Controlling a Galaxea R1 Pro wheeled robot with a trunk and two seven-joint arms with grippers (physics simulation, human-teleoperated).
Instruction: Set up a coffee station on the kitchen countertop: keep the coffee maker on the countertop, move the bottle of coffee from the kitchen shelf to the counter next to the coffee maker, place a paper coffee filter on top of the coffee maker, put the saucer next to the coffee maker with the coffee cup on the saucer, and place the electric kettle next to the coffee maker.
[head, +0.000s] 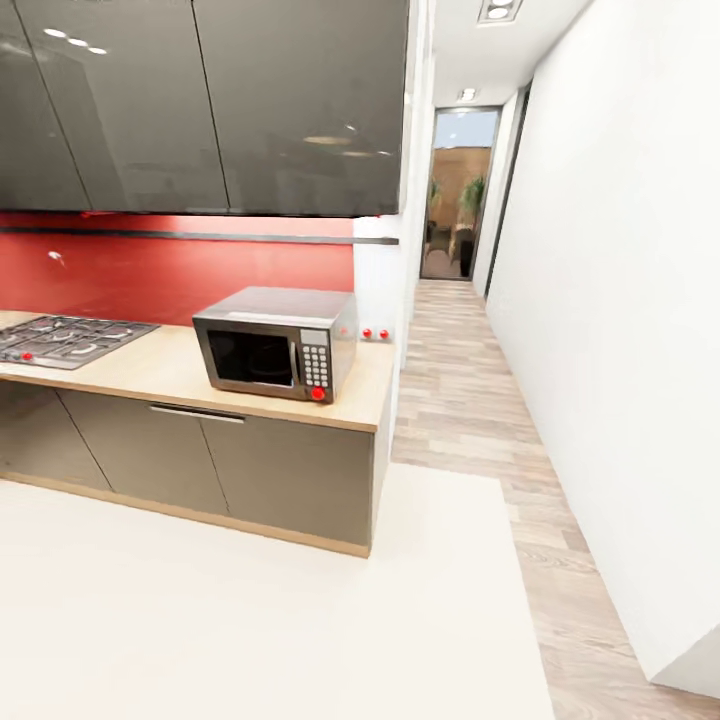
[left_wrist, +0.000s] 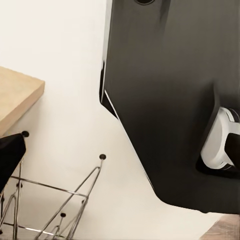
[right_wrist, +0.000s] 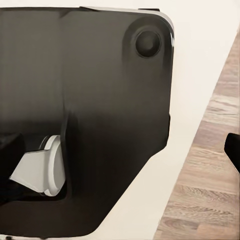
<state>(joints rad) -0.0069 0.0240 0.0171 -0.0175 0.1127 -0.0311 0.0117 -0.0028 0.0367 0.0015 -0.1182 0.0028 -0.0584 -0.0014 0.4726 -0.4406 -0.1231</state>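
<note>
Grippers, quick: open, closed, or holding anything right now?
Left gripper: open; the left wrist view shows the robot's dark base between wide-apart fingertips.
Right gripper: open; the right wrist view shows that same dark body between wide-apart fingertips.

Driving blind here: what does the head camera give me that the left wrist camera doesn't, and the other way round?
Head view: a microwave on the kitchen countertop, a gas hob, the red backsplash, dark upper cabinets and a hallway with wood flooring. Left wrist view: the robot's dark base and wire chair legs. Both share the cream floor and a tan wooden surface.
</note>
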